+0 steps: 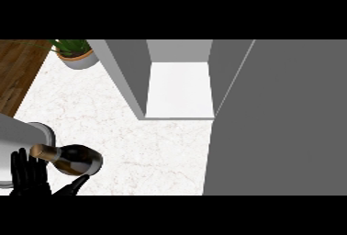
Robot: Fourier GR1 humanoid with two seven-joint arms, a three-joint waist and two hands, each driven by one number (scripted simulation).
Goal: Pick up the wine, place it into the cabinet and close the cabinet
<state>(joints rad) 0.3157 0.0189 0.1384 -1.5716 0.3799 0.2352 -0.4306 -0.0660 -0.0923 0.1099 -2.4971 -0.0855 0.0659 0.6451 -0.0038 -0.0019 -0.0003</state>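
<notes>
Only one limb shows, at the view's lower left: the left hand [30, 176], matt black all over, with long, slim fingers [25, 165] divided by thin dark gaps and a narrower, tapering thumb [75, 185] set off to the hand's right. Just above and to the left of the hand lies a smooth, pale grey object with a rounded end and no visible markings, cables or screws.

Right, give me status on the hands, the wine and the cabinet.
Left hand holding the wine bottle. Right hand out of view. Cabinet open, its door swung wide. Nothing between bottle and cabinet.
</notes>
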